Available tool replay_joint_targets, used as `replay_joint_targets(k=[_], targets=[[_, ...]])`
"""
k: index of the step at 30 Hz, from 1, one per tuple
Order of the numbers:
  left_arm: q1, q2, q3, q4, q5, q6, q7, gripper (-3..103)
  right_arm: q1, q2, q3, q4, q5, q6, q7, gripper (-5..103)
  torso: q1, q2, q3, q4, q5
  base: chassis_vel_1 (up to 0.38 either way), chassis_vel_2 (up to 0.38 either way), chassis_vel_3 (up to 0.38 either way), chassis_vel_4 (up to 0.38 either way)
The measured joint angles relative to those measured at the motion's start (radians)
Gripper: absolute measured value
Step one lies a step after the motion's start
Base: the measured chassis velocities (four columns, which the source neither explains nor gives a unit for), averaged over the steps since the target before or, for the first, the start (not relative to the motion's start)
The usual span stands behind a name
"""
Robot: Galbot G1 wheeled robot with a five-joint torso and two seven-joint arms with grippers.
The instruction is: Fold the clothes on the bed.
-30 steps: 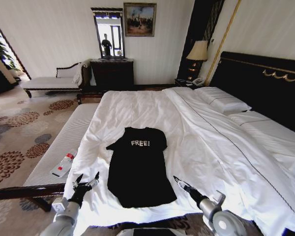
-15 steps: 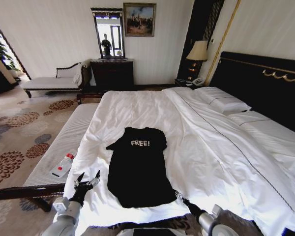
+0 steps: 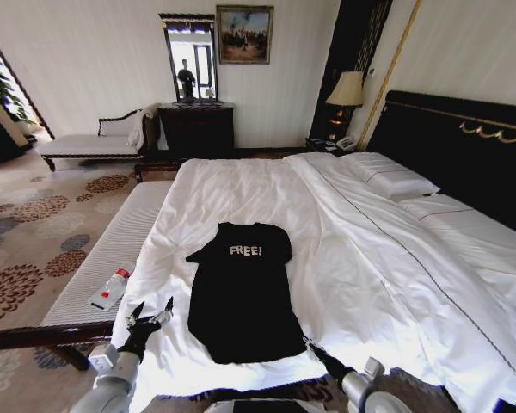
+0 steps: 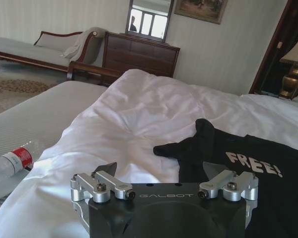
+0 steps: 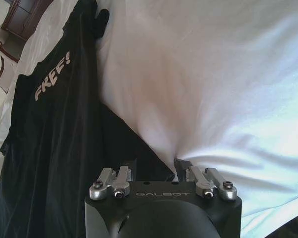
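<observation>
The black T-shirt (image 3: 241,292) with white "FREE!" lettering lies flat on the white duvet of the bed (image 3: 387,258), hem toward me. My right gripper (image 3: 314,348) sits low at the hem's right corner. In the right wrist view its fingers (image 5: 155,166) stand open, straddling that corner of the T-shirt (image 5: 54,139) where it meets the duvet. My left gripper (image 3: 149,314) hovers open over the duvet, just left of the hem. From the left wrist, the left gripper (image 4: 161,171) points along the bed, with the T-shirt (image 4: 248,188) off to one side of it.
A narrow white-cushioned bench (image 3: 112,249) runs along the bed's left side, and a plastic water bottle (image 3: 112,288) lies on it. Pillows and a dark headboard (image 3: 464,146) are at the right. A chaise (image 3: 90,142) and dresser (image 3: 196,127) stand against the far wall.
My right gripper has dropped lower and drawn back toward the bed's near edge, ending at the hem's right corner. The left gripper and the T-shirt have not moved.
</observation>
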Motion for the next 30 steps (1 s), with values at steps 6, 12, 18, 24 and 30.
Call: replay_joint_targets(k=[6,12,18,24,30], targets=[[-0.01,0.0,-0.008,0.0,-0.022,0.013,-0.01,100,-0.002,-0.003,-0.026,-0.006,-0.045,0.013,-0.007,21,0.0,0.0,0.0,-0.0001,0.0,0.0,0.0,0.0,0.0],[-0.008,-0.002,-0.012,0.006,-0.022,0.013,-0.01,100,-0.01,0.002,-0.036,0.008,-0.054,0.019,-0.007,5,0.0,0.0,0.0,0.0,0.0,0.0,0.0,0.0,0.0],[-0.007,-0.003,-0.014,0.014,-0.021,0.012,-0.008,100,-0.018,0.01,-0.036,0.015,-0.059,0.032,-0.007,1,0.0,0.0,0.0,0.0,0.0,0.0,0.0,0.0,0.0],[-0.006,-0.002,-0.017,0.017,-0.02,0.01,-0.007,100,-0.021,0.032,-0.022,0.009,-0.138,0.123,-0.001,1,0.0,0.0,0.0,0.0,0.0,0.0,0.0,0.0,0.0],[0.003,-0.003,-0.027,0.029,-0.027,0.001,0.0,100,-0.026,0.062,0.08,0.008,-0.179,0.199,-0.008,1,0.0,0.0,0.0,0.0,0.0002,0.0,0.0,0.0,0.0]])
